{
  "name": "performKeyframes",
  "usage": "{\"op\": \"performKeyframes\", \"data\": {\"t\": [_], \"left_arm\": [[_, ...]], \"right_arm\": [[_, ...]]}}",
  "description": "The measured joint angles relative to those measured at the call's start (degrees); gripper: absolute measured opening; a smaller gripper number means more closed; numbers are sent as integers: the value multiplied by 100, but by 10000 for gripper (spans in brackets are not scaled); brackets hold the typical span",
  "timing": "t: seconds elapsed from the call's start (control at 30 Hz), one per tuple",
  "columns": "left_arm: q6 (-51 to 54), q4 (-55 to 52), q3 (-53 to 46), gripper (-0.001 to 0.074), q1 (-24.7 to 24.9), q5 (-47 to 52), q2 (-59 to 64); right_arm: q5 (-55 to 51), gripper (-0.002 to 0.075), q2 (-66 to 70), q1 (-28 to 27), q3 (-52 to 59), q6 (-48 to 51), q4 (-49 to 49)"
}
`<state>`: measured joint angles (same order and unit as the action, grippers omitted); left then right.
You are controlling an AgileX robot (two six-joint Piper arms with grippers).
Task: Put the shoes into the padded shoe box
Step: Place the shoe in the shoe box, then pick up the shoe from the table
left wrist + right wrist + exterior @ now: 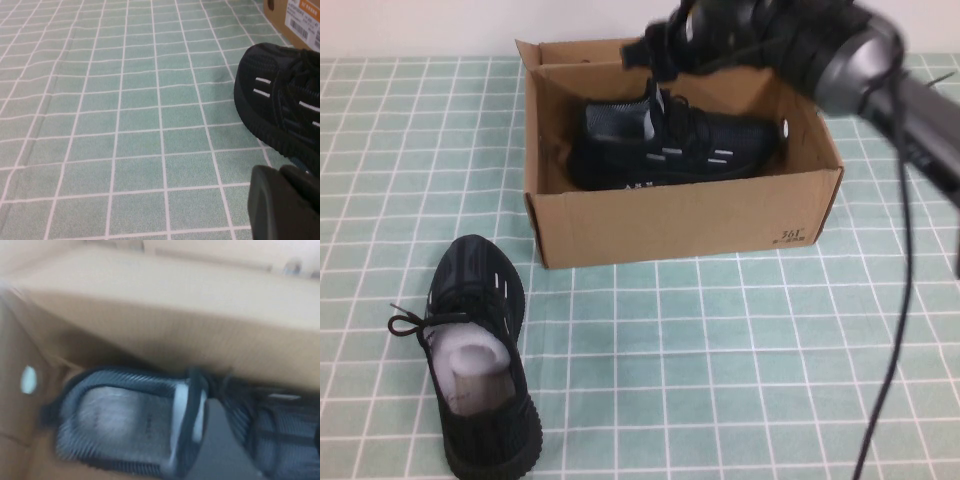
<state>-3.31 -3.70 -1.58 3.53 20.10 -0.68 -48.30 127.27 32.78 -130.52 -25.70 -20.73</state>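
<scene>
One black sneaker [670, 145] stands upright inside the brown cardboard box [680, 225], grey lining towards the box's left end; it also shows in the right wrist view [125, 425]. The other sneaker [480, 355] stands on the table at the front left, white paper stuffing showing. My right gripper [662, 52] hovers over the box's back wall, open and empty, with the boxed shoe below between its fingers [215, 440]. My left gripper [281, 175] is shut and empty, low beside the toe of the loose sneaker [280, 100]. It is out of the high view.
A green checked cloth [720, 380] covers the table. The box flaps [532, 60] stand upright. The right arm's cable [895, 330] hangs down at the right. A box corner with an orange label [295, 20] shows in the left wrist view.
</scene>
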Motion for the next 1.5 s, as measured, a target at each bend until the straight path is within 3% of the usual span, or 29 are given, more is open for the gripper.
{"op": "performKeyframes", "data": {"t": [0.17, 0.33, 0.47, 0.73, 1.13, 1.5], "left_arm": [[0, 0, 0, -4, 0, 0, 0], [0, 0, 0, -4, 0, 0, 0], [0, 0, 0, -4, 0, 0, 0], [0, 0, 0, -4, 0, 0, 0], [0, 0, 0, -4, 0, 0, 0], [0, 0, 0, -4, 0, 0, 0]], "right_arm": [[-734, 260, -786, 195, -13, 306, 0], [-1709, 89, -1346, 394, -52, 822, 0], [-2269, 10, -1542, 523, -61, 1174, 11], [-2387, -7, -2209, 591, 413, 1593, 300], [-2430, -8, -4535, 591, 2705, 1676, 395], [-2430, -8, -4883, 591, 2855, 1965, 118]]}}
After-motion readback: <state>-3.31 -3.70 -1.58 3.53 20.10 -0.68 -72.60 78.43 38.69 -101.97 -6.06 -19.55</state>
